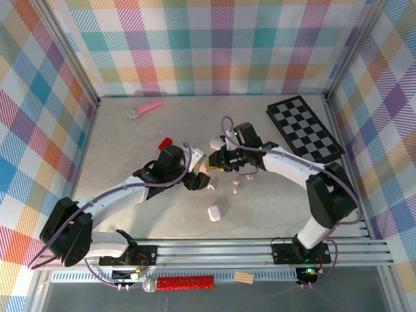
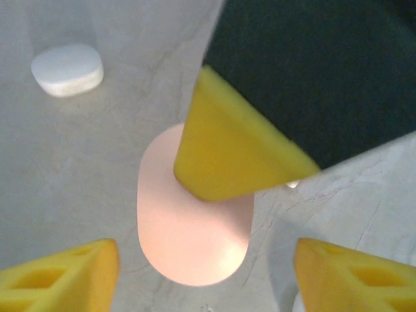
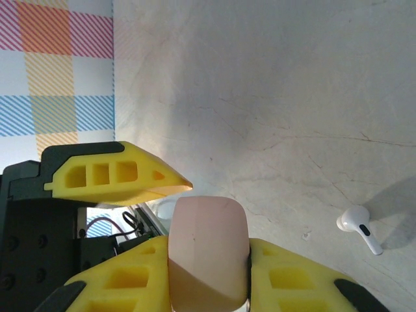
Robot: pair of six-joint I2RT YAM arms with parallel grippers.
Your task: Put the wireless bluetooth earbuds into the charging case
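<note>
Yellow-padded left gripper (image 2: pixel 207 260) stood released, its jaws wide of the pink case (image 2: pixel 166 221). The right gripper (image 3: pixel 209 250) clamped that case, and a white earbud (image 3: pixel 359 225) lay apart on the table (image 3: pixel 273 97), rightward in the right wrist view.

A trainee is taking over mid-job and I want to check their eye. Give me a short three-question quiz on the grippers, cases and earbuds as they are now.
1. True or false: the left gripper is clamped on the pink pebble-shaped plastic case.
2. In the right wrist view, what lies on the pale table to the right of that case? A) a white stemmed plastic earbud B) a red block C) a pink earbud
3. Whose yellow fingers press both sides of the pink case?

Key
1. False: its jaws stand open, clear of the case.
2. A
3. The right gripper.
</note>
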